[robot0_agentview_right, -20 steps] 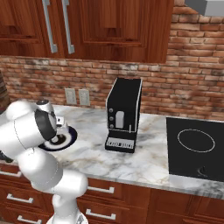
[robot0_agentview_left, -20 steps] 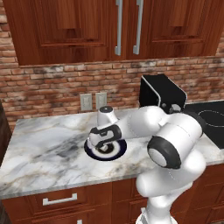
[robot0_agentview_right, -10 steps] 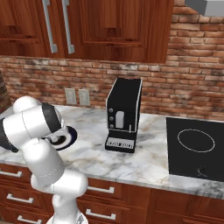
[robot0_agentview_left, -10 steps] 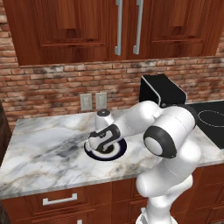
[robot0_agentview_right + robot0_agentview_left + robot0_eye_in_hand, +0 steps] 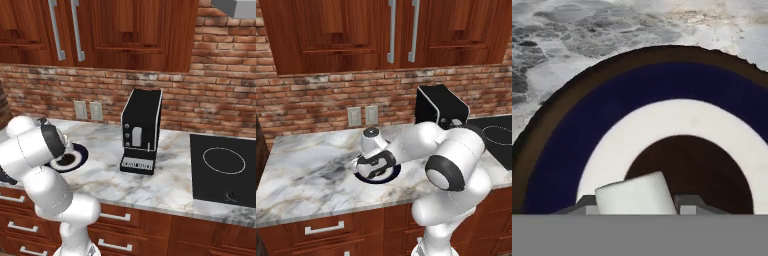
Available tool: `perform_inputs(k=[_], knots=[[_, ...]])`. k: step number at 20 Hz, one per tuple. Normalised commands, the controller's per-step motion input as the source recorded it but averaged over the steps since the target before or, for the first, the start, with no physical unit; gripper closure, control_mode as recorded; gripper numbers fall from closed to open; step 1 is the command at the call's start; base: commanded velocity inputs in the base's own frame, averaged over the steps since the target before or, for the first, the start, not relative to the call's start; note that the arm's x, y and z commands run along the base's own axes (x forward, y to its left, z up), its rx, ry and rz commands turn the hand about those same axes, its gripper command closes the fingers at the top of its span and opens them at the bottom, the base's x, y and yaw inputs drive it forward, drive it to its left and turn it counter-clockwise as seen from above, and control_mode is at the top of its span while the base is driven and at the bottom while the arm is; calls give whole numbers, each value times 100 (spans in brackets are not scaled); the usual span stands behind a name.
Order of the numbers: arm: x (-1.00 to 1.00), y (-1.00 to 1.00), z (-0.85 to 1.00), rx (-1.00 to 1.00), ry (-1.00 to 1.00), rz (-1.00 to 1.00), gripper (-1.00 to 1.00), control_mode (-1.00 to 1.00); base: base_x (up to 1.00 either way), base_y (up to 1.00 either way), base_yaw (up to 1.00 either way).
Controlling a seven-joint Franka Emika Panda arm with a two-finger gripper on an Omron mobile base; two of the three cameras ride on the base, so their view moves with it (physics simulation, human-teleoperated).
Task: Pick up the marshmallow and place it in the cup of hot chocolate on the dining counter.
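Hand view shows you the small white marshmallow between your fingers, apparently gripped, low over the dark-blue, white-ringed plate.

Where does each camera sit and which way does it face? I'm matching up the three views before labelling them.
Left base view: behind the arm's left, looking forward and down at the marble counter; arm from lower right.
Right base view: behind its right, facing the coffee machine; arm from lower left.
Hand view: on the hand, looking down at the marshmallow between the claw tips.
All three share the plate.
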Motion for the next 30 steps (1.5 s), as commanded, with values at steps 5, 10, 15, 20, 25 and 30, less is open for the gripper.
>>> perform_inputs(k=[5, 10, 15, 20, 25, 30], knots=[[-59, 8, 87, 6, -41, 0, 100, -100, 0, 0, 0], [-42, -1, 80, 29, -42, 0, 100, -100, 0, 0, 0], [-31, -14, 77, 32, -20, 1, 100, -100, 0, 0, 0], [-37, -30, 55, 16, -14, 16, 100, -100, 0, 0, 0], [-44, -32, 34, 10, -18, 26, 100, -100, 0, 0, 0], [-48, -50, 31, 12, -6, 31, 100, -100, 0, 0, 0]])
